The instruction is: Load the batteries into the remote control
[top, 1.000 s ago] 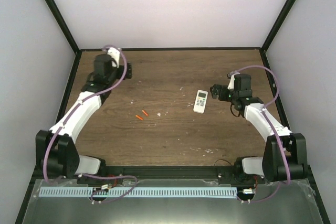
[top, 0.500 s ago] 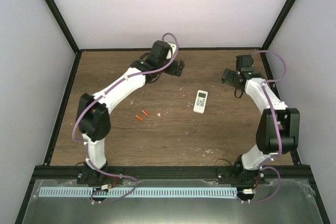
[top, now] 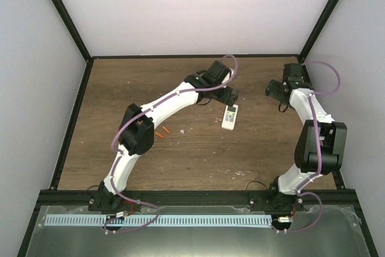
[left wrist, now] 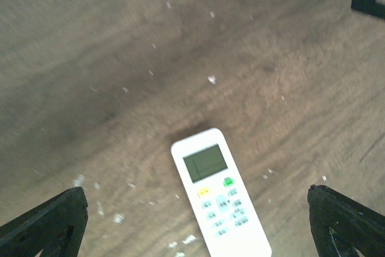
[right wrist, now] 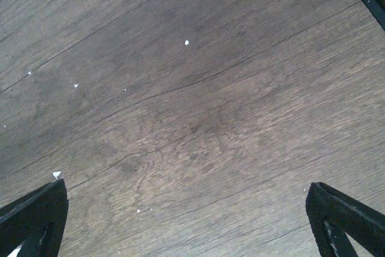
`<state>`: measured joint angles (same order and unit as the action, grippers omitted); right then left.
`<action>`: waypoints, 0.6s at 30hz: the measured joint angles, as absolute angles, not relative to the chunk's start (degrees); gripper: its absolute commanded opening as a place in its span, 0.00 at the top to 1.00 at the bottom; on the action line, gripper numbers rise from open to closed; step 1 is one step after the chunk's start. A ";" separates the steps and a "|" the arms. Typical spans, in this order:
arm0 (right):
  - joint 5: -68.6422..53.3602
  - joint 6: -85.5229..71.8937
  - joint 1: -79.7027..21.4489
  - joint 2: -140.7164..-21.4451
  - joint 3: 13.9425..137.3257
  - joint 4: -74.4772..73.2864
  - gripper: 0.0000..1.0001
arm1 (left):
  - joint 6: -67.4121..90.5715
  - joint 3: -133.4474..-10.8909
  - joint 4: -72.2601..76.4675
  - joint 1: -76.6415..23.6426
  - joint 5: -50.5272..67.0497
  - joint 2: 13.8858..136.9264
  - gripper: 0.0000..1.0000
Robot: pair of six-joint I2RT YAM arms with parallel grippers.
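The remote control (top: 230, 117) lies face up on the table (top: 120, 88), directly below the left gripper (top: 230, 95). In the left wrist view it sits between the two spread fingers (left wrist: 54, 224), display end pointing away from the gripper. The fingers do not touch it.

The batteries (top: 162, 132) lie side by side on the wood, well apart from the left gripper, back along its arm near the elbow. They are out of both wrist views.

The left gripper's jaws stand fully spread and hold nothing.

The right gripper (top: 274, 88) hangs near the far right corner of the table, well apart from the remote control. Its fingers (right wrist: 337, 215) are spread wide over bare wood, with nothing between them.

Small white crumbs (left wrist: 212, 79) dot the surface ahead of the left gripper.
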<state>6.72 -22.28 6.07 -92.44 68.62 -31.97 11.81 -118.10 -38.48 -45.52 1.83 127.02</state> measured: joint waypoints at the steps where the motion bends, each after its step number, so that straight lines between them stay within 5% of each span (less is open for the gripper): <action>1: 6.74 -22.55 6.02 -92.47 68.49 -31.99 0.00 | 12.14 -117.99 -38.89 -45.98 1.80 127.35 0.00; 18: 8.40 -25.87 6.15 -92.62 65.73 -32.10 0.00 | 18.81 -117.12 -39.72 -48.88 -1.69 132.57 0.00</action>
